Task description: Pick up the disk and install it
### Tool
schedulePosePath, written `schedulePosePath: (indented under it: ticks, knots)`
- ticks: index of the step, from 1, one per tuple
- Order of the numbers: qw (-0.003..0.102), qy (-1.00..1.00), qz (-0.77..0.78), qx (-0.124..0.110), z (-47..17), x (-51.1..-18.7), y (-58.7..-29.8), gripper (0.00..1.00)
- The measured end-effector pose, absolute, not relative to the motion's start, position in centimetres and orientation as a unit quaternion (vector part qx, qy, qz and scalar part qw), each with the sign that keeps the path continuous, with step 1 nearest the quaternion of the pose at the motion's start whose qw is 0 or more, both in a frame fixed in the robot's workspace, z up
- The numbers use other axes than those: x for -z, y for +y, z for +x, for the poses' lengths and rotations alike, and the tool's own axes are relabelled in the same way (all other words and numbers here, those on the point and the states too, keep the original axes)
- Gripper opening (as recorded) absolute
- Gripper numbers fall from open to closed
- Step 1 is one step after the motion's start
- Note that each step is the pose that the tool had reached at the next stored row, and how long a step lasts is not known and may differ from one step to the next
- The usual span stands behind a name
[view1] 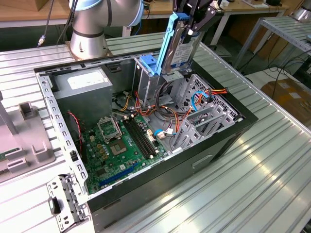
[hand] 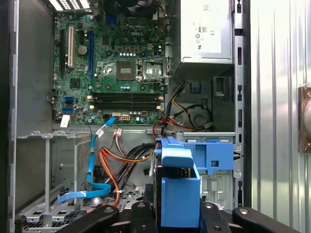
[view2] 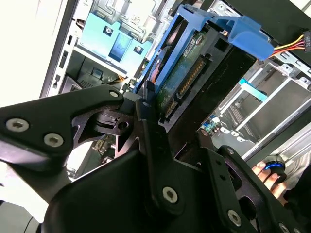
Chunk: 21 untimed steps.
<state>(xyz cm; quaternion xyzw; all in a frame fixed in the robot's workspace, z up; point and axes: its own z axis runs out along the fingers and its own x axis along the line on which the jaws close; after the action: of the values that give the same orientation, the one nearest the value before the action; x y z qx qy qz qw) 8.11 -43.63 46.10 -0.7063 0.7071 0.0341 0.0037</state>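
The flat silver metal disk with blue plastic side rails (view1: 179, 46) is gripped firmly in the black claw (view1: 193, 25), which is clenched on its upper end. Its long axis is stood nearly upright, the lower end pointed down. The disk is held directly above the upright grey metal cage with a blue plastic latch (view1: 145, 80), close to the cage's top and judged not yet entered.

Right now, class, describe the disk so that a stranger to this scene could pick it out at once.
Find the open computer case. Over its upright grey cage, the gripper holds the disk on edge in the air. Unlike the cage, it is a flat silver slab with a white label and blue side rails.
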Motion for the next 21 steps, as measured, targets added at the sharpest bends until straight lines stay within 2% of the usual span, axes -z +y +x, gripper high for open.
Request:
schedulePosePath:
  ticks: [21]
  knots:
    - [0.004, 0.707, -0.706, -0.034, 8.38, -46.1, -44.22, 0.36]
